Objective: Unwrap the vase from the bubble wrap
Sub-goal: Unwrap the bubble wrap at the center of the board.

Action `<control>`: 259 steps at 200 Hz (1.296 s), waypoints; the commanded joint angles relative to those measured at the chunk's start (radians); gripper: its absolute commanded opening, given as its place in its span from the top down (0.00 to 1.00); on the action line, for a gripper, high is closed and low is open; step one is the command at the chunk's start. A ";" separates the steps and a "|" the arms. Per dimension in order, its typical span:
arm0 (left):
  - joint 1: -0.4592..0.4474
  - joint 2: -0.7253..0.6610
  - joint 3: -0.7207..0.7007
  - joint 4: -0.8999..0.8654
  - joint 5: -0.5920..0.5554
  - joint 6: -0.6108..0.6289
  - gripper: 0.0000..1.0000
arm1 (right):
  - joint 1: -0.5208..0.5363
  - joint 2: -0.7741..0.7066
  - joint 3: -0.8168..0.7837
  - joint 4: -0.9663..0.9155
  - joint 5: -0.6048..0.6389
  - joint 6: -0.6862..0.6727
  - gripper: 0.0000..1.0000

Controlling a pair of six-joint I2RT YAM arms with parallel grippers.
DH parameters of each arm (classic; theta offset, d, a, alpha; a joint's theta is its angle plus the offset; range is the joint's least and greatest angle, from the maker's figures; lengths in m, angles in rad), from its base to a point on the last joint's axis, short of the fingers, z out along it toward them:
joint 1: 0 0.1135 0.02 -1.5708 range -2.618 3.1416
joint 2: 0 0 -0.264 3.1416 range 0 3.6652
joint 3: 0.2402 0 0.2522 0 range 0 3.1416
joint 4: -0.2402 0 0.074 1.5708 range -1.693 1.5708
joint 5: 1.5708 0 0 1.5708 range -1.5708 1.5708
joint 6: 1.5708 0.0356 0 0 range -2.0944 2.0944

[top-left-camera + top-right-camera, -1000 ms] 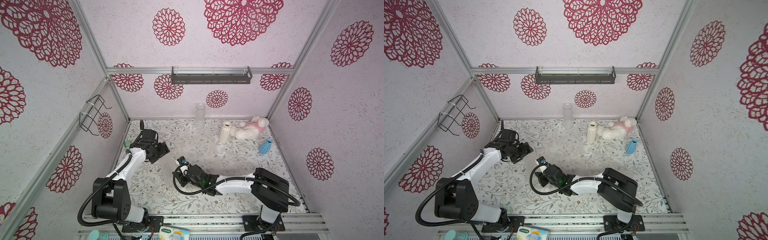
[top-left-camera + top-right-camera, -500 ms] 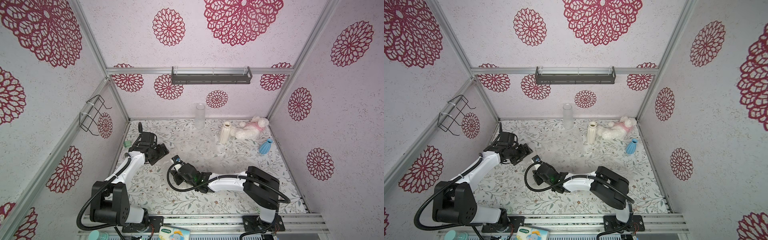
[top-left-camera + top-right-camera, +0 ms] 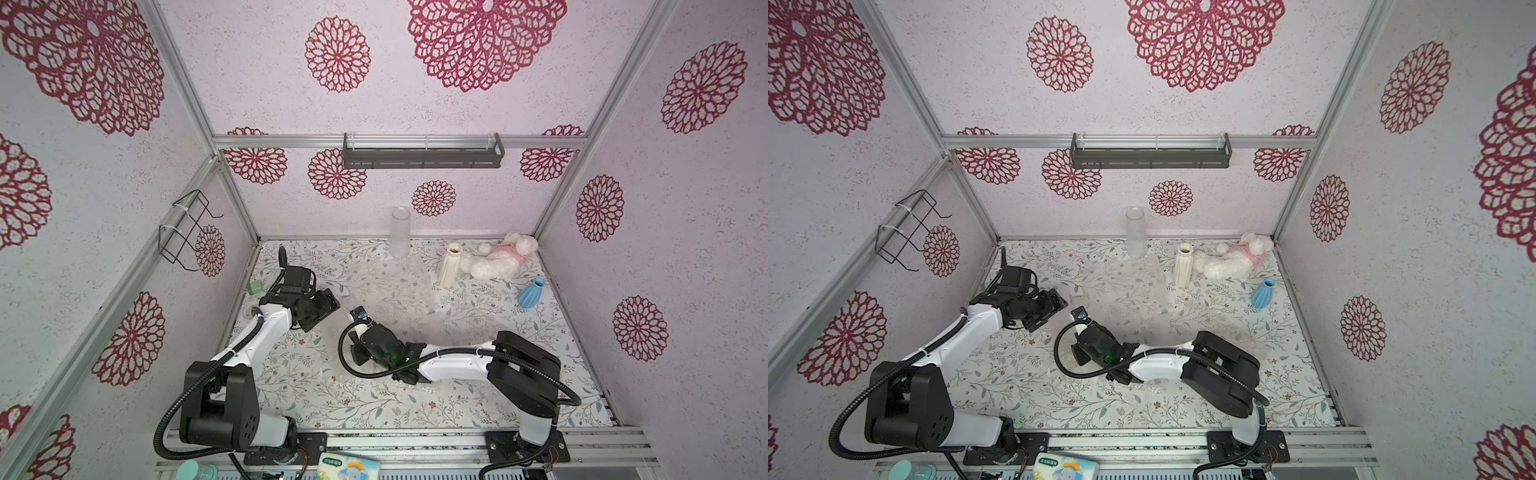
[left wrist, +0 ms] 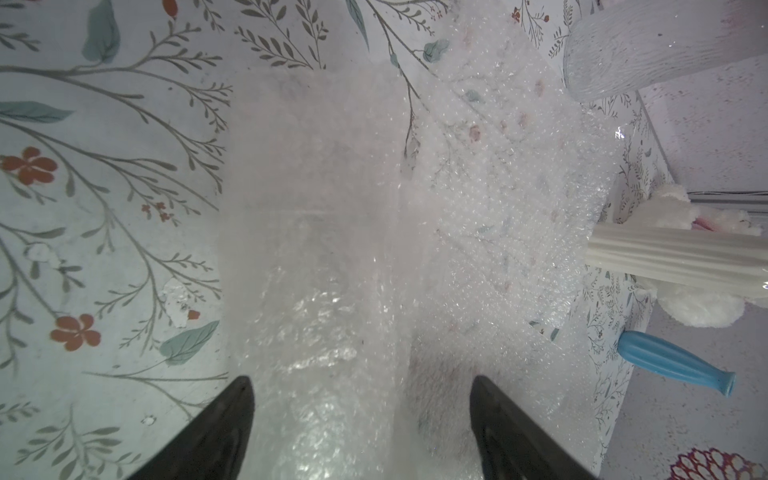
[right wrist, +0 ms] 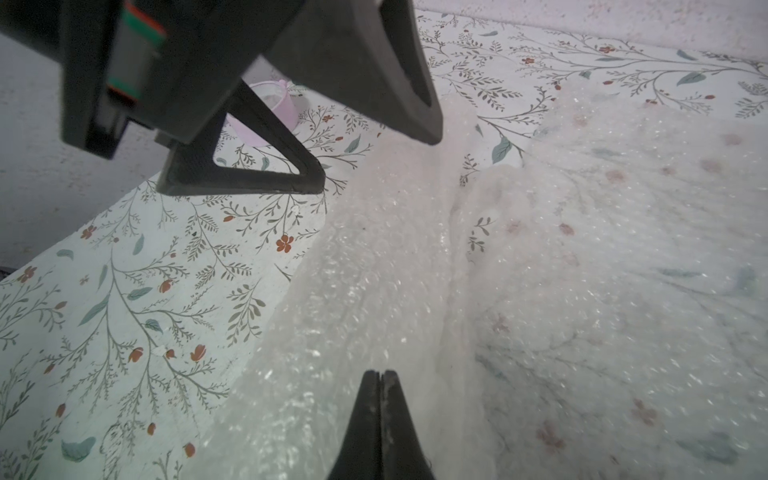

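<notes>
The bubble wrap (image 3: 390, 291) (image 3: 1121, 286) lies spread over the flowered table, with one side rolled into a cloudy tube (image 4: 316, 249) (image 5: 374, 270). The vase is hidden; nothing shows through the roll. My left gripper (image 3: 328, 305) (image 3: 1054, 301) (image 4: 361, 380) is open, one finger on each side of the roll's end (image 5: 370, 153). Facing it, my right gripper (image 3: 353, 351) (image 3: 1076, 353) (image 5: 379, 372) is shut, its tips pressed together into the raised fold of the bubble wrap.
At the back stand a clear glass tube (image 3: 400, 232), a white ribbed vessel (image 3: 449, 266) and a blue one (image 3: 532, 293), with a plush toy (image 3: 503, 259). A green cube (image 3: 254, 287) and a pink cup (image 5: 266, 108) sit by the left wall.
My right gripper has slid along the wrap toward the left gripper and closed its jaws. The left gripper has stayed open in nearly the same place.
</notes>
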 commanded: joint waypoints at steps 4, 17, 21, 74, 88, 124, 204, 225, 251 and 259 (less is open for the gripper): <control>-0.031 -0.020 0.003 0.016 -0.023 -0.014 0.16 | -0.010 -0.078 -0.017 0.056 0.010 0.035 1.00; -0.045 -0.019 0.000 0.011 -0.035 -0.016 0.16 | -0.015 -0.092 -0.035 0.070 0.011 0.042 1.00; -0.049 -0.018 -0.001 0.010 -0.040 -0.018 0.16 | -0.017 -0.096 -0.040 0.074 0.010 0.046 1.00; -0.066 -0.016 -0.050 -0.013 -0.085 -0.011 0.17 | -0.033 -0.125 -0.104 0.094 0.030 0.062 1.00; -0.065 -0.022 -0.064 -0.022 -0.093 -0.009 0.17 | -0.039 -0.129 -0.118 0.096 0.033 0.067 1.00; -0.065 -0.053 -0.096 -0.044 -0.115 -0.009 0.17 | -0.042 -0.133 -0.135 0.094 0.036 0.063 1.00; -0.034 -0.099 -0.158 -0.049 -0.101 -0.006 0.17 | -0.042 -0.148 -0.145 0.097 0.004 0.035 1.00; -0.025 -0.106 -0.171 -0.049 -0.090 -0.005 0.17 | -0.042 -0.146 -0.143 0.095 -0.002 0.032 0.97; -0.013 -0.113 -0.189 -0.042 -0.082 -0.003 0.17 | -0.042 -0.145 -0.137 0.091 -0.007 0.028 0.95; -0.010 -0.115 -0.195 -0.040 -0.077 -0.002 0.17 | -0.042 -0.143 -0.135 0.086 -0.006 0.025 0.93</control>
